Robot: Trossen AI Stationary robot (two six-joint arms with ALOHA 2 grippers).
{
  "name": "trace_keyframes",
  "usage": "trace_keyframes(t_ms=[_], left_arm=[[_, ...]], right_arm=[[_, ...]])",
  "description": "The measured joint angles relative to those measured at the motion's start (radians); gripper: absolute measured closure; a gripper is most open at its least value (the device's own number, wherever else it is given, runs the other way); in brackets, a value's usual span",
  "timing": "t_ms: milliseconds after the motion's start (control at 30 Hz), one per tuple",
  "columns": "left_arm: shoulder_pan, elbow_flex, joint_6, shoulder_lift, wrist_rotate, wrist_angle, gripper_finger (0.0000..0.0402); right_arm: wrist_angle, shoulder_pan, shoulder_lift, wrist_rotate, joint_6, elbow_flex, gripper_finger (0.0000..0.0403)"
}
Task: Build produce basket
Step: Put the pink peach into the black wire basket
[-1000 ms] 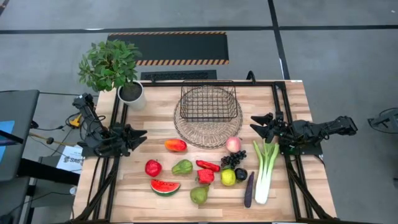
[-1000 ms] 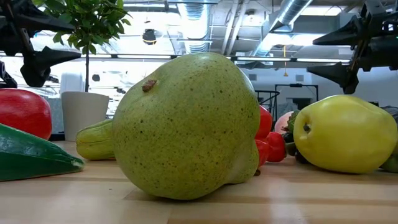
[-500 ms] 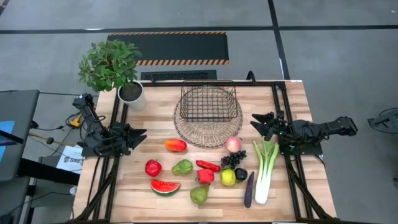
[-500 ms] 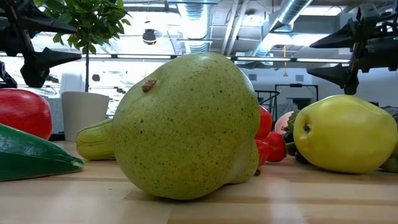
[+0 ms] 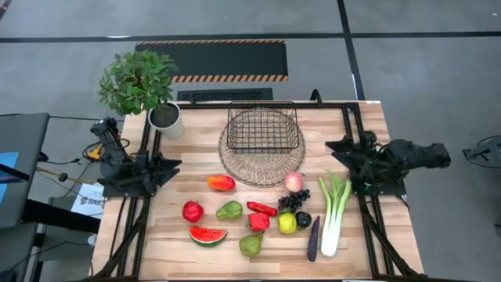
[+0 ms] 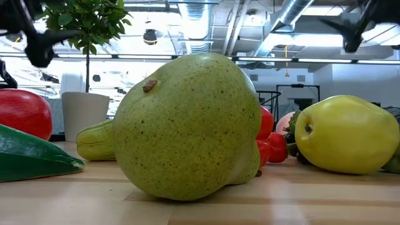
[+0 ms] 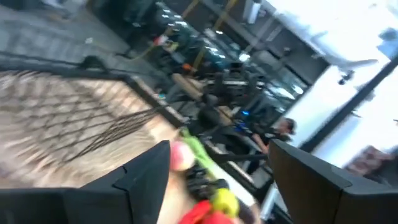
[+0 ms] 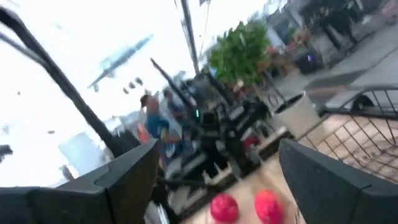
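Overhead: basket (image 5: 262, 129) empty; wrist views — both grippers' fingers apart, holding nothing.

Only the letters "SAS" can be read, printed on a white paper (image 5: 88, 200) lying beyond the left edge of the tabletop; the rest of it is hidden.
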Motion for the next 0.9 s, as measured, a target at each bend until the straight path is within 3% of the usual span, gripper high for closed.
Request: trace_keyframes(t_ms=[167, 367, 567, 767, 900], left_arm=[[0.000, 0.100, 0.101, 0.021, 0.082, 0.034, 0.0103], [0.000, 0.205, 0.145, 0.126, 0.107, 0.023, 0.0087], [0.000, 0.284, 0.184, 0.238, 0.071, 0.021, 0.0086], [0.000, 0.301, 0.177, 0.301, 0.031, 0.022, 0.0086], [0.000, 0.301, 0.154, 0.321, 0.003, 0.022, 0.0086]], right_arm=[[-0.336, 0.044, 0.193, 0.055, 0.048, 0.261, 0.0054], [-0.857, 0.072, 0.538, 0.051, 0.233, 0.575, 0.0053], [-1.331, 0.099, 0.845, 0.000, 0.579, 0.757, 0.0055], [-1.418, 0.182, 1.076, -0.209, 0.814, 0.753, 0.0056], [-1.346, 0.243, 1.171, -0.234, 0.847, 0.732, 0.0056]])
